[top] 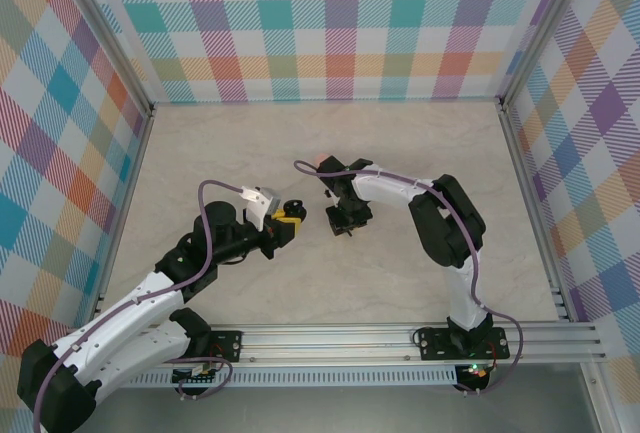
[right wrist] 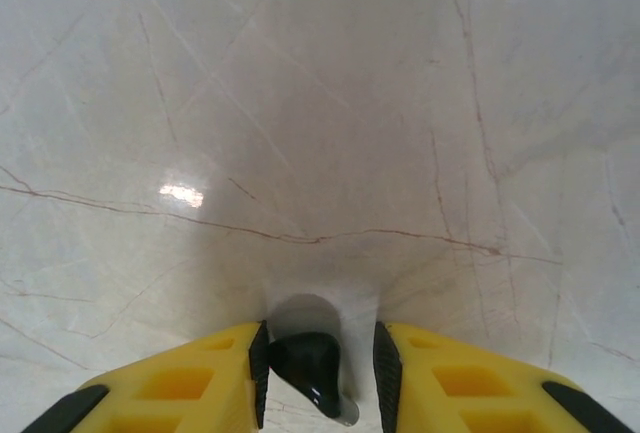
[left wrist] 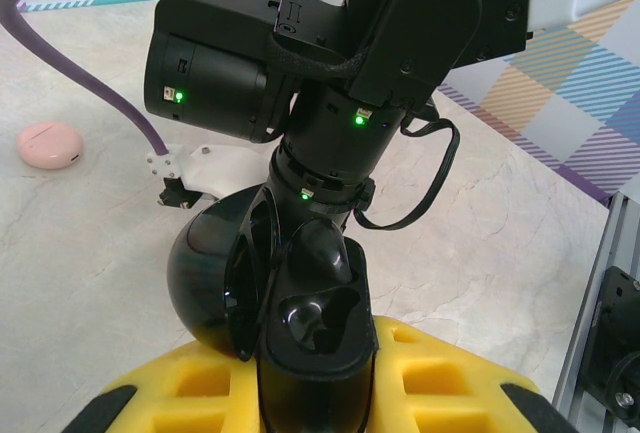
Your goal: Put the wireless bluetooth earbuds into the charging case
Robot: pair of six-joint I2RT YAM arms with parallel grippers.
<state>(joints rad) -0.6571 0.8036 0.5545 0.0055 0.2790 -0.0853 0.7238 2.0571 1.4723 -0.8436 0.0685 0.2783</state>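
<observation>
Left gripper (top: 288, 221) sits just left of table centre, its yellow fingers (left wrist: 200, 388) clamped on the black charging case (left wrist: 318, 338). The case is flipped open, round lid (left wrist: 205, 288) swung out to one side, wells facing the wrist camera; it's dark plastic on dark, so I cannot tell whether a bud sits in a well.

Right gripper (top: 345, 219) is just beside it, pointing down at the table (top: 230, 143); from above the two tool heads are near but apart. In the left wrist view the right arm (left wrist: 330, 43) looms directly over the open case, green lights lit.

From the right wrist, a glossy black earbud (right wrist: 308, 365) sits between the yellow fingers (right wrist: 190, 388); the jaws are closing around it but do not yet pinch it, with bare marble below.

The pink case (left wrist: 50, 145) lies closed on the table beyond, well apart from the black one.
</observation>
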